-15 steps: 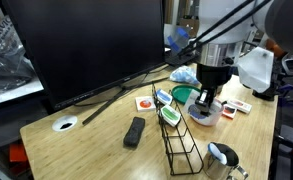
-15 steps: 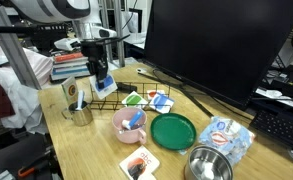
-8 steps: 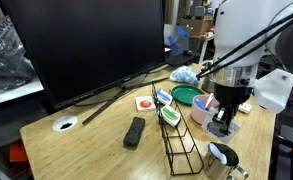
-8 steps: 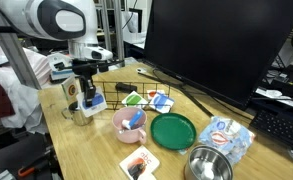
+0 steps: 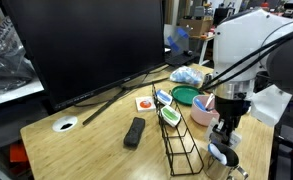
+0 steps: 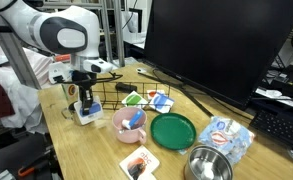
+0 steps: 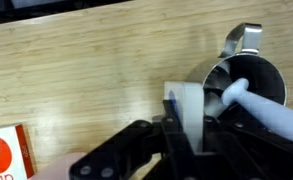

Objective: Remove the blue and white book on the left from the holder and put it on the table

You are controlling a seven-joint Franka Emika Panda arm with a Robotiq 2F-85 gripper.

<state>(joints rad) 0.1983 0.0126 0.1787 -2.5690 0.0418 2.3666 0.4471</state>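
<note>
My gripper (image 5: pixel 226 131) is shut on the blue and white book (image 7: pixel 186 110), a thin pale book with dark blue marks, held upright between the fingers. In an exterior view the book (image 6: pixel 85 109) hangs low over the table (image 6: pixel 96 150), near its end. The black wire holder (image 5: pixel 178 140) stands apart from the gripper, with a green-and-white book (image 5: pixel 169 115) still in it. In the wrist view the book is right next to a metal cup (image 7: pixel 248 75). The light wooden table (image 5: pixel 86 145) lies below.
A large monitor (image 5: pixel 81 45) fills the back. A black remote (image 5: pixel 134 131), a white grommet (image 5: pixel 65 125), a green plate (image 6: pixel 173 130), a pink bowl (image 6: pixel 129 123), a metal bowl (image 6: pixel 208 165) and a red-and-white card (image 7: pixel 1 155) lie on the table.
My gripper has moved with the book away from the holder toward the table's end and has come down next to the metal cup.
</note>
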